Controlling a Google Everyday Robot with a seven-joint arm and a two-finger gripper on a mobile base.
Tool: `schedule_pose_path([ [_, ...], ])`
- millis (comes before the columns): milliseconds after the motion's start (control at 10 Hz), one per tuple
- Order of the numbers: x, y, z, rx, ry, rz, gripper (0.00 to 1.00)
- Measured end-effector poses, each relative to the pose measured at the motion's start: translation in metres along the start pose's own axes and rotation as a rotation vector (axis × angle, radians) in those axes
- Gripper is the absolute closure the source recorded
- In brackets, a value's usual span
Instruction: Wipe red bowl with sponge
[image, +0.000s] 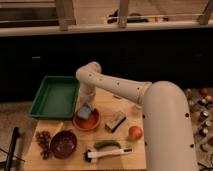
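A small wooden table (131, 155) sits in the lower middle of the frame, seen from above and slightly to one side, with a dark cabinet front behind it. A thick white robot arm (125, 90) enters from the lower right, bends at an elbow near the centre of the frame, and reaches down toward the left-centre of the table.

The gripper (87, 106) hangs at the end of the arm, directly over the red bowl (86, 121). The red bowl, round, shallow and orange-red, rests on the table just below the centre of the frame. The sponge (85, 113), a small pale blue-grey block, is at the gripper's tip, over the bowl. Whether the jaws are apart or clamped on the sponge cannot be told from this view.

A green tray (56, 96) lies on the upper left of the table, just beside the bowl. A darker maroon bowl (64, 144) sits at the lower left, below the red bowl, with a cluster of small dark round pieces (43, 141) to its left. A tan block with a dark edge (115, 121) lies right of the red bowl. An orange-red round fruit (134, 132) sits further right. A green oblong item (106, 144) and a white-handled brush (107, 153) lie near the front edge.
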Motion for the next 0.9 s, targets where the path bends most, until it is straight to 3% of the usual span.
schedule_pose_path([
  [400,-0.037,-0.008,0.004,-0.009,-0.024,-0.081,1.00],
  [700,-0.049,0.006,0.007,-0.030,-0.042,-0.077,1.00],
  [900,-0.053,0.030,0.004,-0.048,-0.043,-0.041,1.00],
])
